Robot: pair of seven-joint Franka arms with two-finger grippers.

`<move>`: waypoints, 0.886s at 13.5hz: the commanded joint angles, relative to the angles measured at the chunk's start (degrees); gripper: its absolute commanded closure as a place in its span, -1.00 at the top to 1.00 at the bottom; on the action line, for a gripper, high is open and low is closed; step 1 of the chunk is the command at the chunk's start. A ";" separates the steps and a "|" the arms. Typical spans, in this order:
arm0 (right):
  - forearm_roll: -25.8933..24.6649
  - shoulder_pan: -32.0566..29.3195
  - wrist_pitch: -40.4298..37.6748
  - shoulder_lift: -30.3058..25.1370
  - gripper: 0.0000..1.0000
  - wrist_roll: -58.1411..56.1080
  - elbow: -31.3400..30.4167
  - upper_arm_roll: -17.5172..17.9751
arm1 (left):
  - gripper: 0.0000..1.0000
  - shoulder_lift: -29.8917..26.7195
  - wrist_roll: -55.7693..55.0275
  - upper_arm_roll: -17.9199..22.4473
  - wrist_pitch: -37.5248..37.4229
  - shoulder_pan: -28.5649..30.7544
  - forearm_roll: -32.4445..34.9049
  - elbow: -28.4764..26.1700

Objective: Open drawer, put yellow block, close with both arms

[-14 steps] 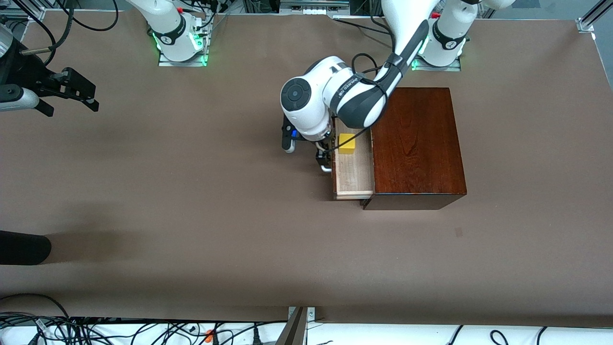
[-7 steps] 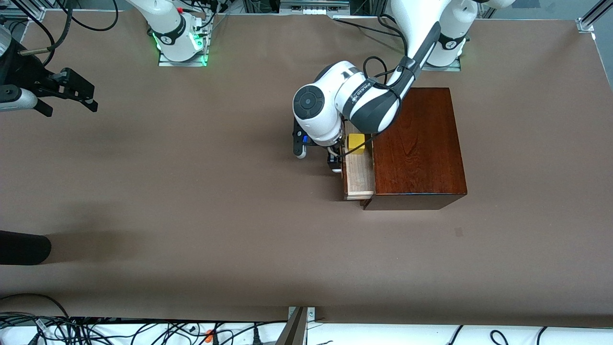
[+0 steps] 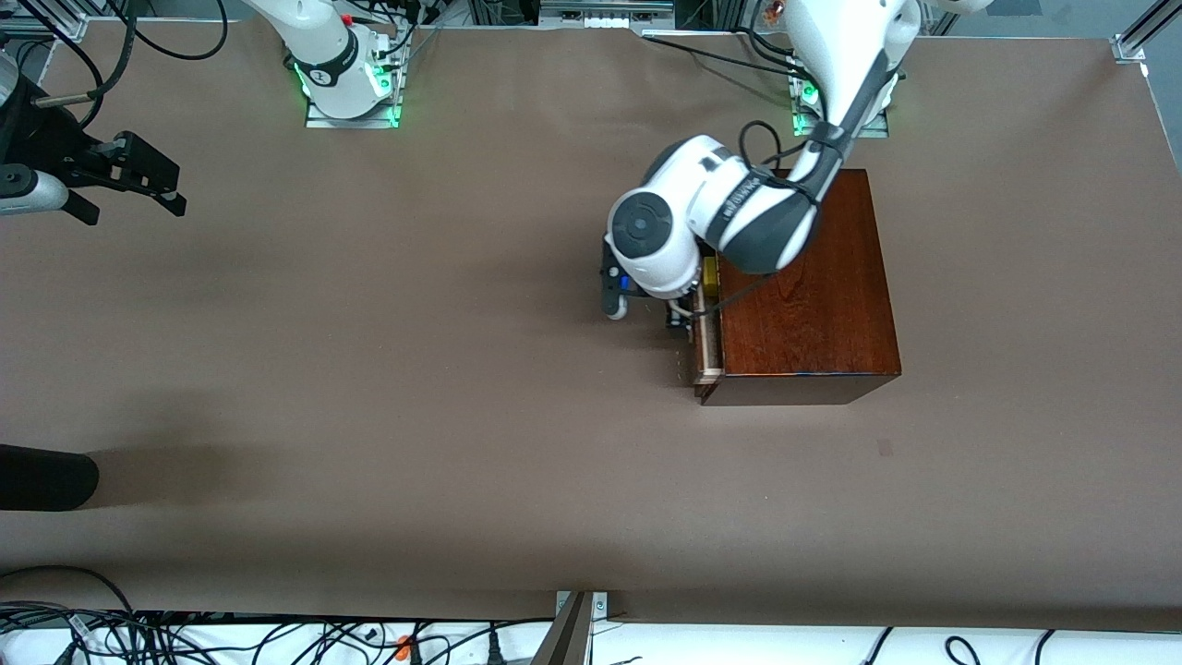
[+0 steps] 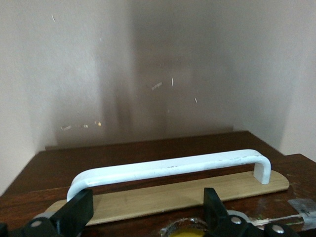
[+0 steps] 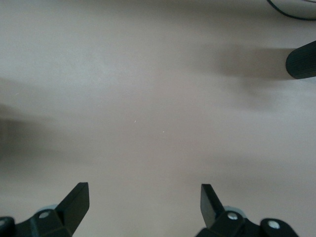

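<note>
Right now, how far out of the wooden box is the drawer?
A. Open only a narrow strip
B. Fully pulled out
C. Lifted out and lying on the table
A: in the front view only a thin pale strip of the drawer shows beside the wooden box, with the left gripper at its front.

Left hand (image 4: 143, 217) spread, low; right hand (image 5: 143, 205) spread, waiting.

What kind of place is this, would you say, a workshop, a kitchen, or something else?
Most likely a robotics lab test bench. Two white arms, the left arm and the right arm, are bolted on green-lit bases to a table under brown covering, with loose cables along its edge and only a wooden box and a yellow block as props.
</note>
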 commanded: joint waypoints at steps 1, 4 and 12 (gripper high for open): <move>0.29 -0.59 -0.57 0.52 1.00 0.36 1.35 0.31 | 1.00 -3.86 2.85 1.11 0.69 2.28 3.22 -4.08; 0.29 -0.68 -0.83 0.52 1.00 0.36 1.35 0.31 | 1.00 -3.78 2.76 1.19 0.52 2.55 3.22 -4.26; 0.29 -0.94 -0.65 0.78 1.00 0.36 1.35 0.31 | 1.00 -2.38 -10.12 1.02 -0.45 -1.91 2.70 1.78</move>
